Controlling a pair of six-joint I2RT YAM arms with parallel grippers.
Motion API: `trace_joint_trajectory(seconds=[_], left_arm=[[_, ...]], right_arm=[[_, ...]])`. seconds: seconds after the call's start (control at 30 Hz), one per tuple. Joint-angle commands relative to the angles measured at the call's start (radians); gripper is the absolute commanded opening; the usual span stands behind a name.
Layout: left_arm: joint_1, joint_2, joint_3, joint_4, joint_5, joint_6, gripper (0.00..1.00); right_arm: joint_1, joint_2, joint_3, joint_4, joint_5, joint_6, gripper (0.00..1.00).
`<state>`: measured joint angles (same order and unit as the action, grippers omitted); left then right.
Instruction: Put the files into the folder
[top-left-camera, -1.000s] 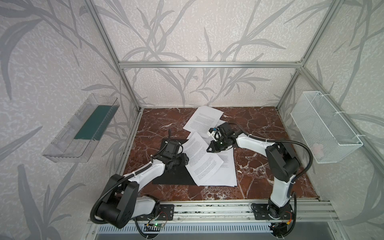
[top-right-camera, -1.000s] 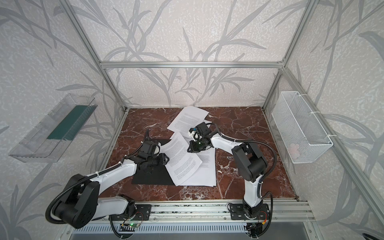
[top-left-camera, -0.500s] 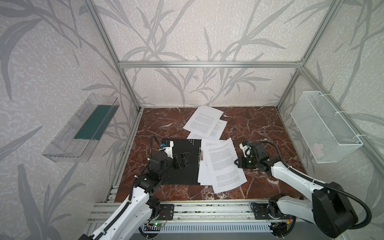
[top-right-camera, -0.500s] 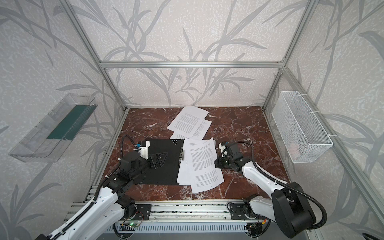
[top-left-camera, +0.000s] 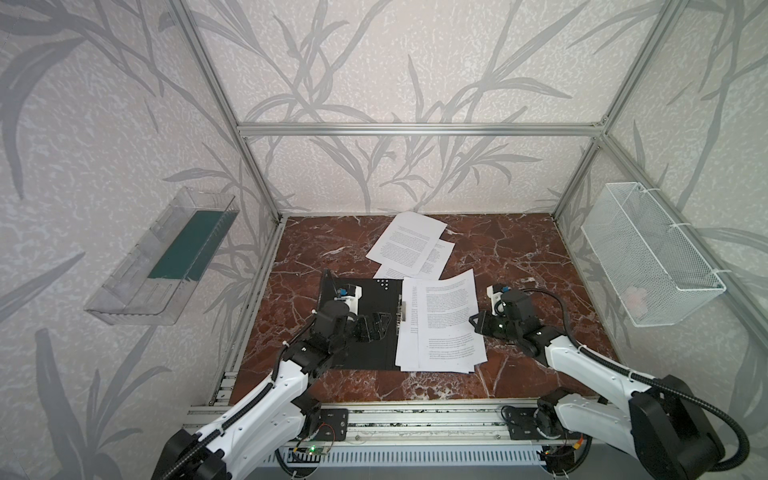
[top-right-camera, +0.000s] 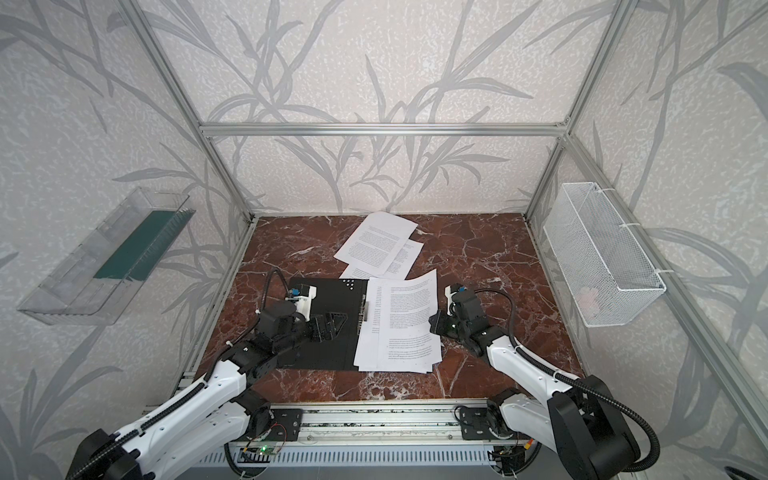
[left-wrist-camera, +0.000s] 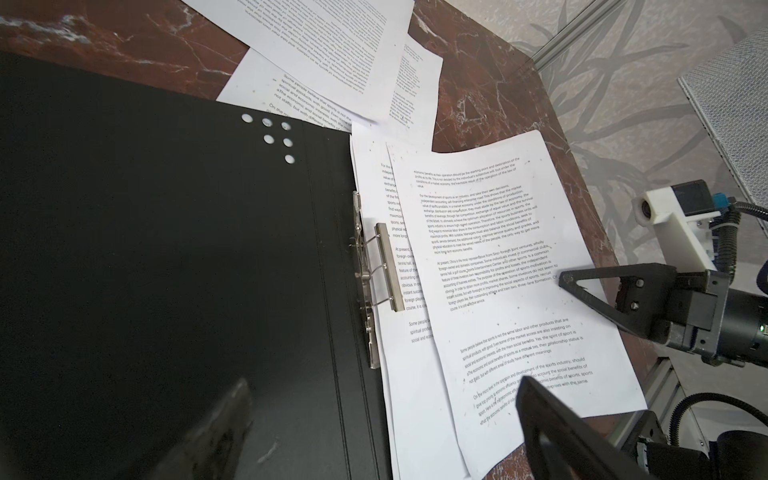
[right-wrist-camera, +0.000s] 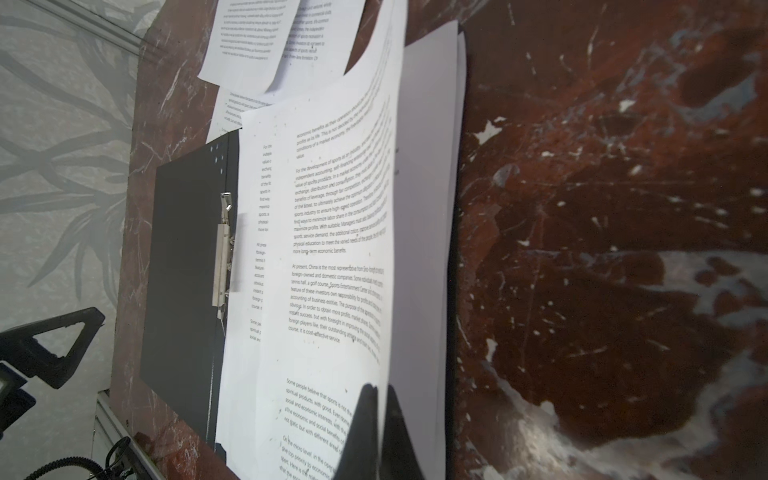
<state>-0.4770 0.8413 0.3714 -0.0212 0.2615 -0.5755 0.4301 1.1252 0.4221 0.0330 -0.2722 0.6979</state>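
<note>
The folder (top-left-camera: 357, 332) lies open on the table, black inside up, with its metal clip (top-left-camera: 402, 311) along the spine. A stack of printed files (top-left-camera: 440, 328) covers its right half. More files (top-left-camera: 409, 245) lie loose behind it. My left gripper (top-left-camera: 374, 328) hovers open over the folder's black left half, its fingers spread either side of the spine in the left wrist view (left-wrist-camera: 382, 415). My right gripper (top-left-camera: 473, 322) is shut on the right edge of the top sheet (right-wrist-camera: 332, 249), which curls up off the stack; the right wrist view shows the pinch (right-wrist-camera: 380, 415).
A white wire basket (top-left-camera: 648, 253) hangs on the right wall. A clear tray (top-left-camera: 166, 257) with a green insert hangs on the left wall. An aluminium rail (top-left-camera: 415, 419) runs along the table's front edge, carrying both arm bases.
The right arm has pulled back from the table's middle toward the front. The left gripper has opened wide. The sheets on the folder's right half now lie straighter, square to the spine.
</note>
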Motion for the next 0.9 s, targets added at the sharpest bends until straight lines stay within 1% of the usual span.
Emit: trace_joint_trajectory(seconds=[0.0, 0.13, 0.27, 0.4, 0.57, 0.87], left_arm=[[-0.004, -0.009, 0.033, 0.020, -0.012, 0.017, 0.99], [-0.006, -0.001, 0.034, 0.026, 0.000, 0.018, 0.99], [-0.005, 0.008, 0.037, 0.023, 0.003, 0.019, 0.99], [-0.007, 0.006, 0.037, 0.023, -0.006, 0.020, 0.99], [-0.008, 0.008, 0.036, 0.026, -0.005, 0.018, 0.99], [-0.007, 0.013, 0.035, 0.027, -0.007, 0.018, 0.99]], right_arm=[[0.026, 0.010, 0.010, 0.065, 0.027, 0.033, 0.00], [0.066, 0.048, 0.032, 0.075, 0.042, 0.019, 0.00], [0.084, 0.071, 0.038, 0.091, 0.044, 0.024, 0.00], [0.098, 0.067, 0.029, 0.111, 0.064, 0.044, 0.00], [0.135, 0.066, 0.013, 0.146, 0.117, 0.082, 0.00], [0.145, 0.098, 0.007, 0.202, 0.103, 0.112, 0.00]])
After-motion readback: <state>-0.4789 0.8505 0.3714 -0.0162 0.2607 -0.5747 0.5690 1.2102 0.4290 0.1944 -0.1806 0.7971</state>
